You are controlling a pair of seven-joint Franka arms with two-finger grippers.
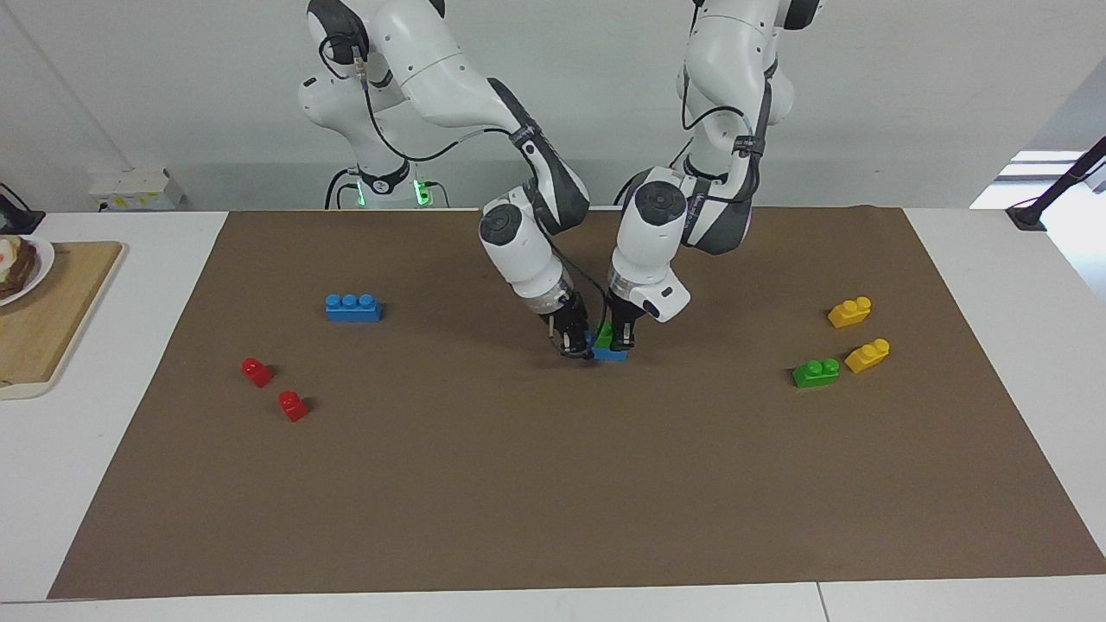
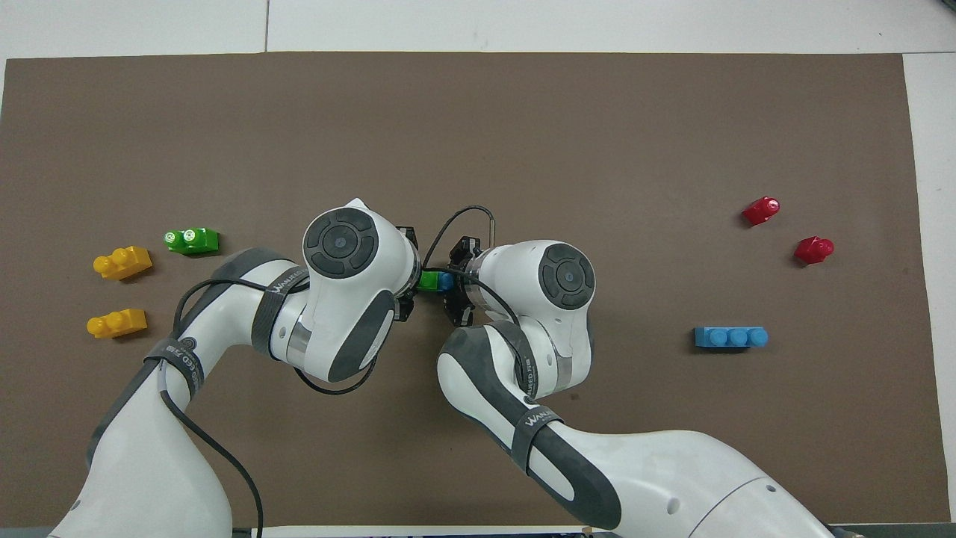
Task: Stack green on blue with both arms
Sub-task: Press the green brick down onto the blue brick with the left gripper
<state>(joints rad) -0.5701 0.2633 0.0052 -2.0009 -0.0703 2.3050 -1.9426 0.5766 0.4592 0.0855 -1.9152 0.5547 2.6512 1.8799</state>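
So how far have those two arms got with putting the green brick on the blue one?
Nearly done, it seems. The green brick already sits on the blue brick at mid-mat. In hand: the right pincer grips the blue brick, and the left pincer is at the green one. Left: letting go and pulling away.

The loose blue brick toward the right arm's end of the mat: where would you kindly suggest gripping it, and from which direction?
Grip the blue brick across its two long flat side walls at the middle stud, coming straight down from above. It lies flat, studs up, with bare mat all around, and its short width probably suits the gripper better than its length.
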